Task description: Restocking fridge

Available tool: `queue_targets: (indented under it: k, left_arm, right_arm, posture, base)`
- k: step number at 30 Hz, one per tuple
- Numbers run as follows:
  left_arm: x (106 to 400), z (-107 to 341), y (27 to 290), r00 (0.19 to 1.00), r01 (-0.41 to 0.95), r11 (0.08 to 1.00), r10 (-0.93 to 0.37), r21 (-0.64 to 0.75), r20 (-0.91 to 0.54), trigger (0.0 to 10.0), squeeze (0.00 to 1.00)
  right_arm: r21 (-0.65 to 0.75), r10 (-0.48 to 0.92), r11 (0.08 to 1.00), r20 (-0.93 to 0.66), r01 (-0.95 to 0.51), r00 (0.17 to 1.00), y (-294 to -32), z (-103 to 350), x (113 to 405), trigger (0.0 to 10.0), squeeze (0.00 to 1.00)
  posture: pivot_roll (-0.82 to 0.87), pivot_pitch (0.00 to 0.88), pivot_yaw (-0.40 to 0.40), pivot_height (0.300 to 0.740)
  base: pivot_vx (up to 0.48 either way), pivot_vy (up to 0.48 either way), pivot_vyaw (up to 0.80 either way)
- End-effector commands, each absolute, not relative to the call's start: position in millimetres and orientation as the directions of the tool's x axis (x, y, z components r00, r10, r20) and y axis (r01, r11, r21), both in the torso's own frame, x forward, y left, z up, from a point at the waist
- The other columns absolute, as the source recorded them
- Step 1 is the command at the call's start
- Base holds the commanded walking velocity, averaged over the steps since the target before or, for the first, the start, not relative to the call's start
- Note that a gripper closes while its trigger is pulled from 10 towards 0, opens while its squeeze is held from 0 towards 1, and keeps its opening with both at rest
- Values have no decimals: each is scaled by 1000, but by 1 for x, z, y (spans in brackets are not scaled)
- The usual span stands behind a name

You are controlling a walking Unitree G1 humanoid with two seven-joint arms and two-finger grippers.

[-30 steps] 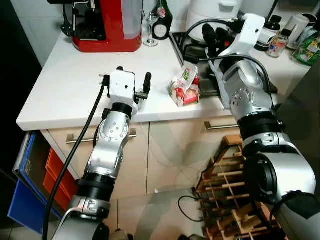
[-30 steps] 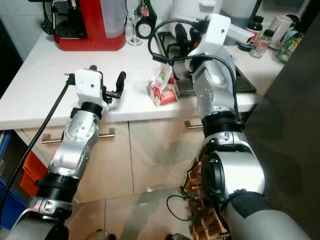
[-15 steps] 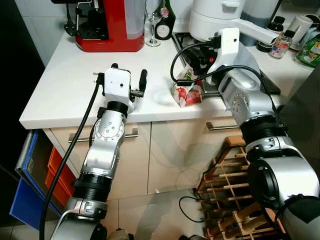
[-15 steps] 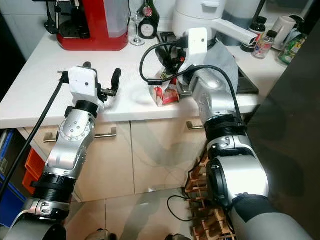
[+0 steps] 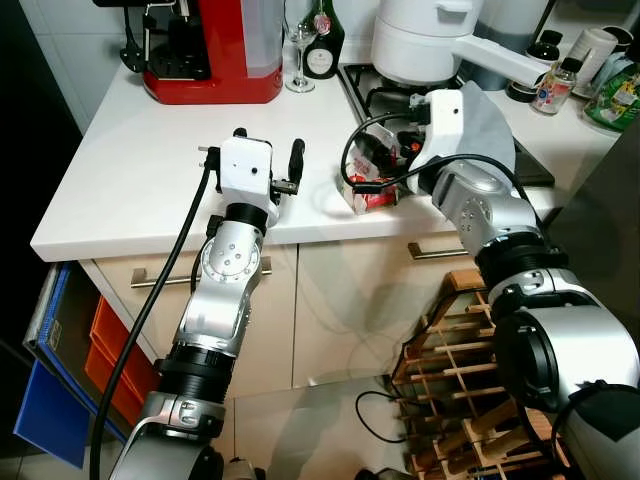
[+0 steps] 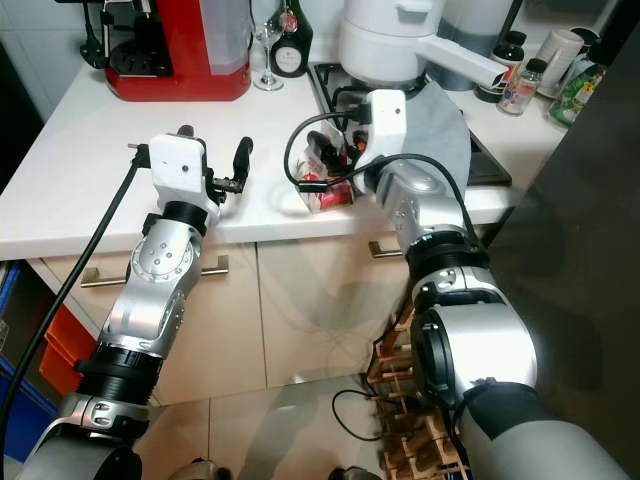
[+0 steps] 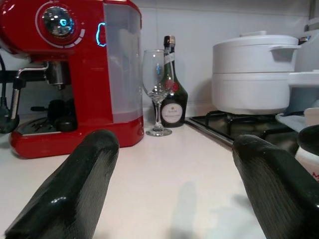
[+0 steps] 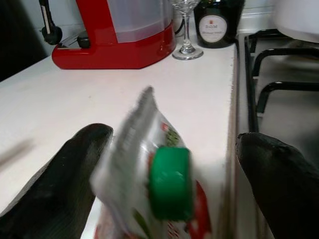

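Head views first: the right gripper (image 5: 385, 160) sits low over the front edge of the counter (image 5: 130, 170), just beside the hob (image 5: 395, 100), with a red-and-white carton (image 5: 372, 190) directly beneath it; a cable loops around the fingers, and contact cannot be judged from here. The left gripper (image 5: 268, 165) hovers above the front edge further toward the counter's left end, fingers spread, holding nothing. A red coffee machine (image 5: 215, 50), a wine glass (image 5: 300, 50) and a dark bottle (image 5: 325, 45) stand along the back edge, and a white pot (image 5: 425, 40) sits on the hob.

Left wrist view: both black fingers (image 7: 75, 184) are wide apart over bare counter, with the coffee machine, glass and bottle well beyond them.

Right wrist view: the carton (image 8: 149, 184), with its green screw cap (image 8: 170, 181), sits between the two black fingers (image 8: 65, 179), which stand wide apart on either side; a gap shows on each side, though blur makes this uncertain. Nothing is gripped yet.

The step in hand looks like grasping the carton for the fridge. To do it well, the right gripper should centre the carton's body between the pads, below the cap and folded top, then close squarely so the light, tilted pack neither tips nor slides off the counter's edge
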State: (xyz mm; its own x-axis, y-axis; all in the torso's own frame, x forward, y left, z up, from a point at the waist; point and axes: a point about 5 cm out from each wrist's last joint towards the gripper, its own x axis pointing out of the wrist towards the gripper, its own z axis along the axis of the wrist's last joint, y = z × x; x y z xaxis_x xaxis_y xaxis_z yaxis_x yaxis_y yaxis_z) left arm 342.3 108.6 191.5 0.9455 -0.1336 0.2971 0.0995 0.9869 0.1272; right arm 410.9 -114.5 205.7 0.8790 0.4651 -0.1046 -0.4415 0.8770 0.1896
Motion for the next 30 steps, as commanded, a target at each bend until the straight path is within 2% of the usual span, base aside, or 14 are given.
queue_targets:
  k: [1,5,6,7,8,9,17,30]
  left_arm:
    - [342,193,108,943,94,987,-130,130,307,10000,0]
    - [340,191,109,946,76,990,-109,118,306,10000,0]
    - [340,190,108,946,72,991,-103,111,308,10000,0]
    - [340,190,108,946,70,992,-100,108,309,10000,0]
    - [340,190,108,946,70,992,-100,108,309,10000,0]
    - [340,189,107,947,64,993,-93,103,308,10000,0]
    - [340,187,105,949,61,994,-87,95,302,10000,0]
    - [344,191,106,947,60,993,-89,104,310,10000,0]
  right_arm:
    - [172,462,880,-98,-442,881,-113,211,413,10000,0]
    - [168,462,882,-123,-441,878,-108,208,413,9961,0]
    - [169,446,890,-127,-424,886,-108,207,414,4353,0]
    - [179,445,889,-125,-421,887,-107,208,414,1882,0]
    - [179,445,889,-125,-421,887,-107,208,414,1882,0]
    - [182,437,893,-128,-412,890,-107,208,415,0,0]
    - [177,434,895,-132,-409,891,-102,208,415,0,0]
    - [196,387,911,-112,-362,915,-113,208,417,0,0]
  posture:
    - [24,0,-81,740]
    - [32,0,-110,740]
    - [32,0,-118,740]
    - [32,0,-125,740]
    - [32,0,-125,740]
    - [32,0,-132,740]
    - [18,0,-130,740]
    - [26,0,-118,740]
  base:
    - [0,0,0]
    - [0,0,0]
    - [0,0,0]
    - [0,0,0]
    - [0,0,0]
    - [0,0,0]
    - [0,0,0]
    - [0,0,0]
